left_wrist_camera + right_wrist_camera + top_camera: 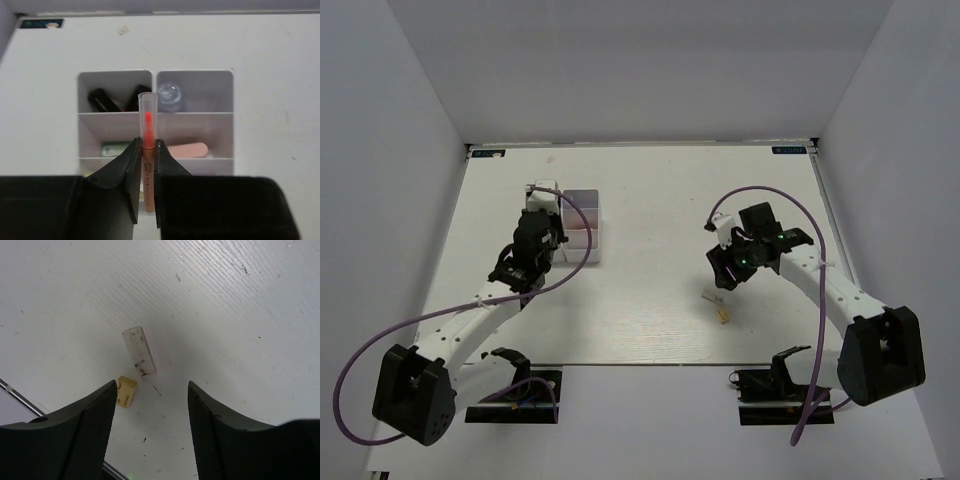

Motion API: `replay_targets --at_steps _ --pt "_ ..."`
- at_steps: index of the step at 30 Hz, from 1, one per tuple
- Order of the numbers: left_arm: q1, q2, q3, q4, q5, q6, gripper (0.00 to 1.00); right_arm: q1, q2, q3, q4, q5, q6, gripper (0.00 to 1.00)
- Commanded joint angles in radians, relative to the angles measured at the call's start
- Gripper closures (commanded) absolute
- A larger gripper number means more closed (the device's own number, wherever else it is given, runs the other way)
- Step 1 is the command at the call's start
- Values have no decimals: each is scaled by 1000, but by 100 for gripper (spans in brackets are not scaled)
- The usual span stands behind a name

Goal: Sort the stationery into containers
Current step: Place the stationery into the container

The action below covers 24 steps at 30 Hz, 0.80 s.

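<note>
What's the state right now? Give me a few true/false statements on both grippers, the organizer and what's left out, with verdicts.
1. The left gripper is shut on a pen held over the organizer box. True.
2. The right gripper is gripping the grey block. False: its jaws are open and the block lies on the table ahead of them.
3. The pink capsule lies in a compartment of the organizer box. True.
4. The tan block is already in the organizer box. False: it lies on the table near the grey block.
</note>
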Motion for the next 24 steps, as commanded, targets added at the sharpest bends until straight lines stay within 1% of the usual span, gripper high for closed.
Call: replay_targets --at_steps 1,4,5,8,16,18,19,22,24 --pt "6 43 -27 248 -163 162 100 -2 4 27 -9 -23 -17 38" --pt "12 80 -53 338 -232 222 100 -2 10 27 -9 -21 -20 38" --pt "15 94 -57 393 -240 238 100 -1 13 26 -9 -24 -20 38" --pt "27 131 -76 450 -274 238 100 -2 18 26 -11 -25 -23 38" --pt "55 171 -139 470 -278 128 100 -4 24 26 -7 -17 -27 37" --pt "58 175 -154 477 -274 122 100 -5 23 24 -7 -20 -27 37" --pt "65 180 -160 481 -277 75 100 -4 24 27 -7 -20 -27 37" --pt "85 191 -188 501 -268 -4 100 -4 24 29 -9 -21 -27 35" --pt "96 206 -203 512 -263 -33 100 -4 21 23 -9 -25 -27 35"
